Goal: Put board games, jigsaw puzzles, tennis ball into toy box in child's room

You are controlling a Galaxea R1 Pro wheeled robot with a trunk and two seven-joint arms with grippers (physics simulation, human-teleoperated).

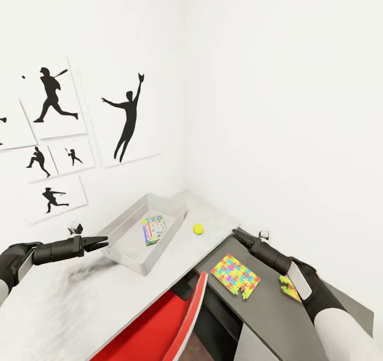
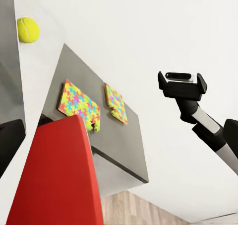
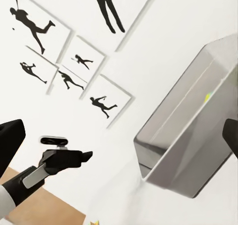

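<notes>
A white-walled room corner is filling the head view, with black silhouette pictures (image 1: 53, 137) of ball players hanging at the upper left. A white table (image 1: 58, 308) is running from the lower left toward the corner, joining a lower dark grey section (image 1: 276, 318) at the lower right. A red chair back (image 1: 159, 329) is showing at the bottom centre, between the two surfaces.

A light grey toy box (image 1: 127, 260) is sitting on the white top just left of centre, its long side angled toward the corner. One board game (image 1: 153, 229) is lying flat inside it. The tennis ball (image 1: 198, 228) is resting on the white top just right of the box, near it but not touching.

Two jigsaw puzzles are lying on the dark section: the larger-looking one (image 1: 235, 275) right of centre, the other (image 1: 290, 288) further right, partly hidden behind the right arm.

The left gripper (image 1: 98, 242) is reaching in from the left edge, its tips just beside the near left end of the box, with the fingers wide apart. The right gripper (image 1: 238, 235) is coming in from the lower right, hovering above the dark section near the joint, holding nothing visible; its finger gap cannot be told.
</notes>
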